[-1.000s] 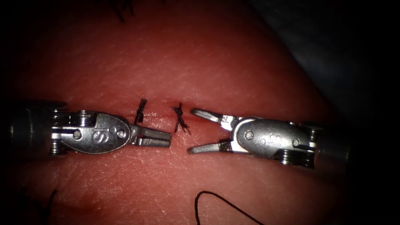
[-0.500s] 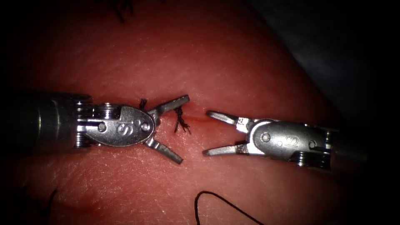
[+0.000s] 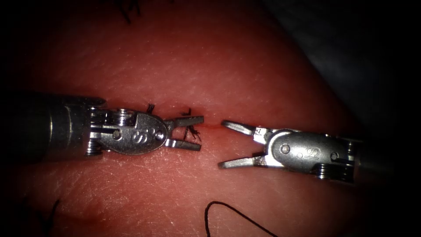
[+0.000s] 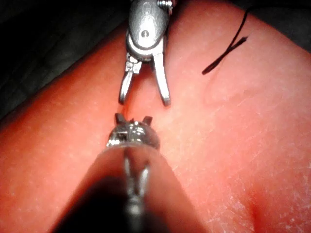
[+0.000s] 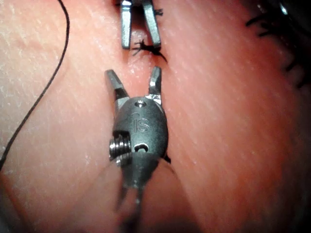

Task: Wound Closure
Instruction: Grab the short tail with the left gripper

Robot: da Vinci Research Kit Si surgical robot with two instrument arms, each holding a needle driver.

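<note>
Tools empty, jaws apart, flanking knot

Red tissue, black thread, dark frayed cut ends of thread, silver-grey hands.

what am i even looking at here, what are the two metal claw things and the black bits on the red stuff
These are the tips of two arms of a surgical practice robot, working on a piece of pork belly, the tissue. One picture looks down from above and in front; the other two come from small cameras riding near each arm's wrist.

The left tool has its two jaws open on either side of a knotted stitch on the cut, not yet closed on it. The right tool is open and holds nothing. The short black tufts are tied stitches; another stitch sits further left. A loose black thread lies on the tissue nearer the camera.
</note>
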